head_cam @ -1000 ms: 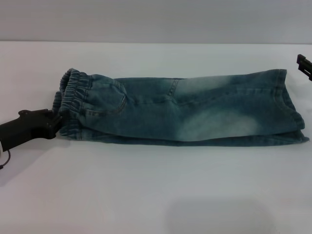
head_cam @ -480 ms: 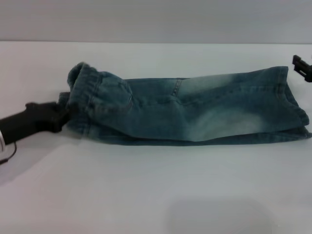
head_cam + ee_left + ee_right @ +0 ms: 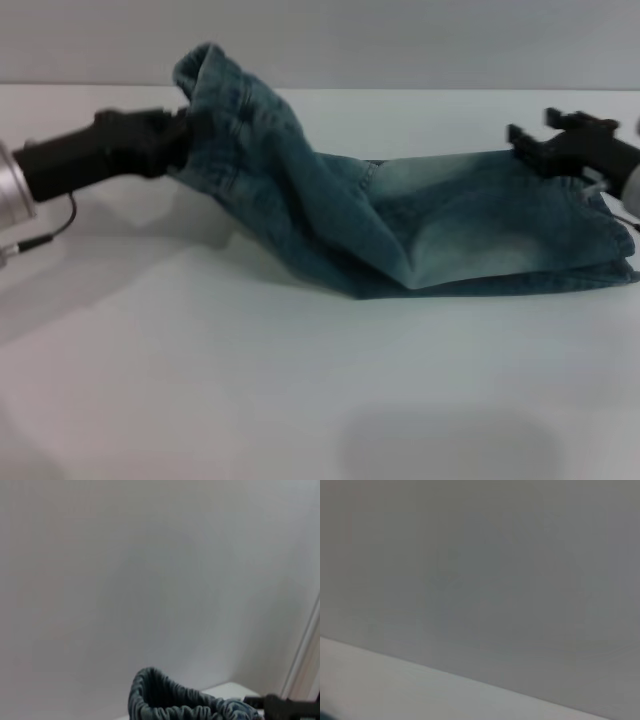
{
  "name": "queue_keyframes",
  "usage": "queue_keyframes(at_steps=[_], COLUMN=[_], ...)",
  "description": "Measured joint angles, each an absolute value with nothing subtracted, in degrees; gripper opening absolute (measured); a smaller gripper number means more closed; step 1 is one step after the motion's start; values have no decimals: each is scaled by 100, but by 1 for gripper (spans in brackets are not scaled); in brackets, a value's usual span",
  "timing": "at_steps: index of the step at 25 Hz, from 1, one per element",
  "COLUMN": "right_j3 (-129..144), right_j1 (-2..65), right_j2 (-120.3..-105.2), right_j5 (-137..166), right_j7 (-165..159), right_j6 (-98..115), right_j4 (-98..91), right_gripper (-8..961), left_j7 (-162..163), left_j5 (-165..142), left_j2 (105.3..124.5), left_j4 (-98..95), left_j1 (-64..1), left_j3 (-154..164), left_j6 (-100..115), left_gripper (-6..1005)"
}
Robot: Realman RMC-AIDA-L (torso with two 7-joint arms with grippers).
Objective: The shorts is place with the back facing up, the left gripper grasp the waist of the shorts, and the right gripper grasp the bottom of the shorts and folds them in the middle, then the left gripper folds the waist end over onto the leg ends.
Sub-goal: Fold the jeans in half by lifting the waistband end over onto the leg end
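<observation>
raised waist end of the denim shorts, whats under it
Under the lifted ruffled elastic waist of the faded blue denim shorts, held by the black left end effector, only bare white table and shadow show. Whatever lies beneath the flat leg part is covered.

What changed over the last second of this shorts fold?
The left gripper lifted the waist off the table, up and toward the leg ends. The right gripper moved in from the right edge over the shorts. The leg half stayed flat.
</observation>
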State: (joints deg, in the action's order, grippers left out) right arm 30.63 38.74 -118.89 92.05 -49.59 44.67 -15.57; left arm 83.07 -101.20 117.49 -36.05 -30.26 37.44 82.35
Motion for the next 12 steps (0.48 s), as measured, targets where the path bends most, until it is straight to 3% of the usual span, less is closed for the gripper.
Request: queue_keyframes(at_steps=[12], right_j3=[3110], right_j1=[4493], right_j2=[-11923], right_j5=[9252], right_j7=[-4426], right_j6=[4900], right_j4=[-531], right_gripper=[556], left_j7=[8899], left_j5=[-9993], left_j2=[11742], left_j4=[-4069], left_j1=[-3700], left_j3=[3747], left_j6=[8367], left_gripper=[111])
